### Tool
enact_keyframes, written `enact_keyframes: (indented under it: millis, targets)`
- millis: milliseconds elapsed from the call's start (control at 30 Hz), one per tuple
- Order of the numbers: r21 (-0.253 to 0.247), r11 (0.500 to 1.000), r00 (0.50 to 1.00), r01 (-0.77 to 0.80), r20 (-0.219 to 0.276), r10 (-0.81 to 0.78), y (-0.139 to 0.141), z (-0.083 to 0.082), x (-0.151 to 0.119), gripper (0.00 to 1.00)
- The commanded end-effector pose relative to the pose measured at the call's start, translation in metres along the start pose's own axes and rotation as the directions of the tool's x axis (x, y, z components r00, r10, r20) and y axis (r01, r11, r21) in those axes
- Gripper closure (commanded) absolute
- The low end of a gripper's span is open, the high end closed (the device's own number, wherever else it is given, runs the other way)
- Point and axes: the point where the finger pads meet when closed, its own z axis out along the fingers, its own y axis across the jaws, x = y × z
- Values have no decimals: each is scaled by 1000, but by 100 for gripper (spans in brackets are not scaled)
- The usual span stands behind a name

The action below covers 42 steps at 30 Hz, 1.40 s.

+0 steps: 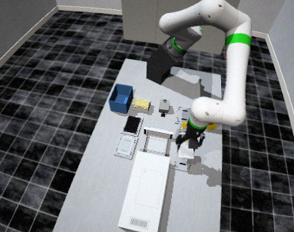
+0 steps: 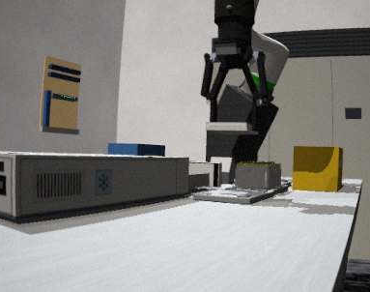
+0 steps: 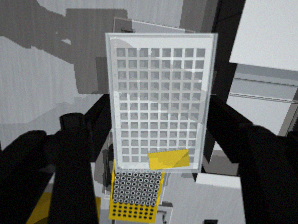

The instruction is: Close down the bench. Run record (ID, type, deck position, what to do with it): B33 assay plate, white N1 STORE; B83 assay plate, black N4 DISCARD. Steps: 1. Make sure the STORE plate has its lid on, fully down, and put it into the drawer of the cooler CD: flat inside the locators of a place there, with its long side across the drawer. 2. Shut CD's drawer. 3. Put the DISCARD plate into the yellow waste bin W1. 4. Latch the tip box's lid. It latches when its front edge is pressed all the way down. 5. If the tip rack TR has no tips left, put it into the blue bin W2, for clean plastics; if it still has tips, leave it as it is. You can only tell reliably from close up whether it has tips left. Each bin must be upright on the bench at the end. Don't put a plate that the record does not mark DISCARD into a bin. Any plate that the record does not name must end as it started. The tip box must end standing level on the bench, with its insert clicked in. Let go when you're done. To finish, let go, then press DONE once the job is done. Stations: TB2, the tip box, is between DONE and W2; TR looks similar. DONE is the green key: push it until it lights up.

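Observation:
My gripper [image 1: 189,143] is shut on a white assay plate [image 1: 186,152] and holds it level, well above the bench, to the right of the cooler's open drawer [image 1: 158,143]. In the exterior view the plate [image 2: 230,127] hangs between the fingers [image 2: 235,103]. In the wrist view the plate [image 3: 160,105] shows its grid of wells under a clear lid, with a yellow tag near one corner; the fingers grip its long sides. A black assay plate [image 1: 133,124] lies left of the drawer. A yellow holed tip rack [image 3: 137,196] sits below the held plate.
The cooler CD [image 1: 146,192] stands at the bench front. The blue bin [image 1: 121,98], a yellow-topped tip box [image 1: 141,103] and the green DONE key [image 1: 164,101] line the back. Another white plate [image 1: 126,146] lies by the black one. The yellow bin [image 2: 318,168] stands at the right.

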Motion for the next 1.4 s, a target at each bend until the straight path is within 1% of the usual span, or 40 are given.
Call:
enact_keyframes:
  millis: [0, 100, 167, 267, 467, 667, 733, 967, 1233, 1300, 1367]
  targets:
    - [5, 989, 989, 146, -6, -146, 11, -1, -3, 90]
    - [5, 970, 970, 244, -6, -244, 18, -1, -6, 90]
    - [5, 970, 970, 244, -6, -244, 18, -1, -6, 90]
    - [4, 940, 940, 340, -6, -340, 25, -1, -9, 90]
    - [3, 854, 854, 520, -7, -520, 40, -1, -15, 90]
    - [1, 734, 734, 679, -7, -679, 55, -1, -21, 90]
    - [1, 734, 734, 679, -7, -679, 55, -1, -21, 90]
    - [-1, 557, 557, 831, -7, -831, 72, -1, -28, 90]
    - [-3, 318, 318, 948, -7, -948, 92, -1, -36, 90]
    - [-3, 318, 318, 948, -7, -948, 92, -1, -36, 90]
    - [-3, 255, 255, 967, -7, -967, 97, -1, -38, 90]
